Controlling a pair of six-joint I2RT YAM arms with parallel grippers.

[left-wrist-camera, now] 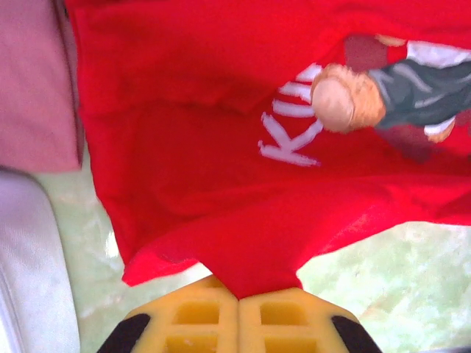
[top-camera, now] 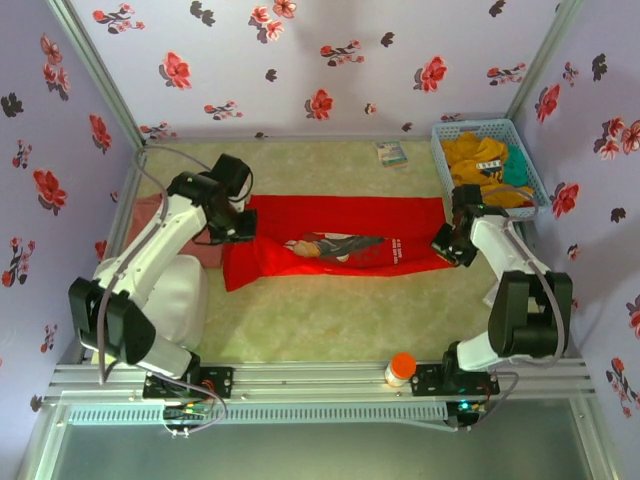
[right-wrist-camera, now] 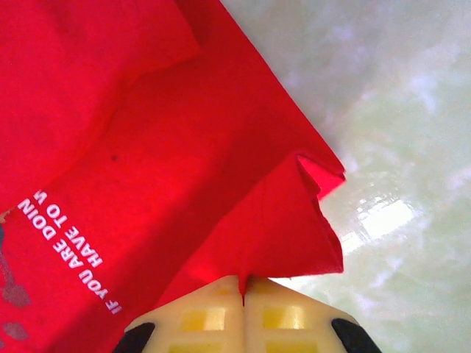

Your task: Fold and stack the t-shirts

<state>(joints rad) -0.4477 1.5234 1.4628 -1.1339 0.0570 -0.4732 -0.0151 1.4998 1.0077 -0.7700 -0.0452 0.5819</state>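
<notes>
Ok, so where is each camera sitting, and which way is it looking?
Top external: up high behind the arms, looking down at the table; both whole arms show, holding the red t-shirt at its two ends.
Left wrist: on the left arm, looking down past the left gripper, which pinches the shirt's edge; the pink t-shirt lies alongside.
Right wrist: on the right arm, looking past the right gripper, which pinches the shirt's other end.
Shared: all three see the red t-shirt.

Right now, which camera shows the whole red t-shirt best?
The top external view: the red t-shirt lies stretched out, whole. The left wrist view gives its end with the cartoon print, pinched in the left end effector; the right wrist view, a lettered corner in the right end effector.
</notes>
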